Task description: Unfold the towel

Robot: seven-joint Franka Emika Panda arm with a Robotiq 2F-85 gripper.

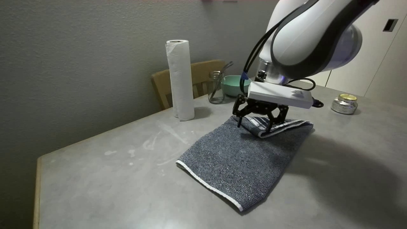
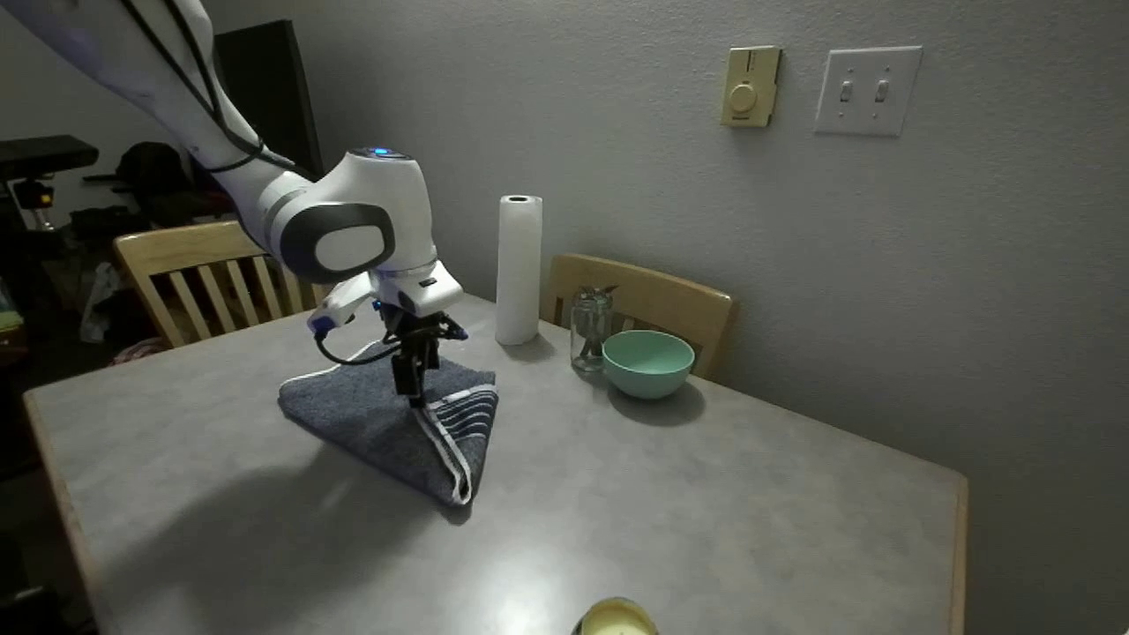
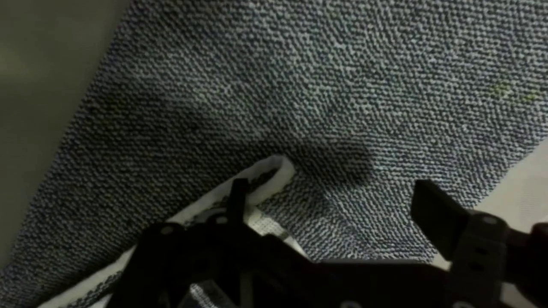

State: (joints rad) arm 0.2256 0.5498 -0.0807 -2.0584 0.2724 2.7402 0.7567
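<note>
Towel [image 1: 229,162]: partly folded on the table [image 1: 111,187], below your gripper [image 1: 254,128], its striped part [image 2: 472,419] just beside a doubled white hem [image 3: 278,182]
Jaws: spread wide; in the wrist view the hem's looped tip shows between the fingers [image 3: 436,214], unpinched by the look of it, though you cannot tell whether a finger touches cloth
Feel: expect it light, soft and limp, with grip enough not to slide from you; hard to harm, but layers may come up together
Hold: your best bite looks to be that looped tip, taking the turned-back flap but not the cloth beneath, then a low pull
Bowl [image 2: 648,369]: green, upright; you see inner wall but not the floor, so its contents are beyond telling
Jar [image 2: 589,335]: clear glass, just beside the bowl, with what look like slim grey utensils [image 1: 227,66] leaning in it
Small jar [image 1: 344,105]: silvery, yellow on top; wax or lid, you cannot tell
</note>
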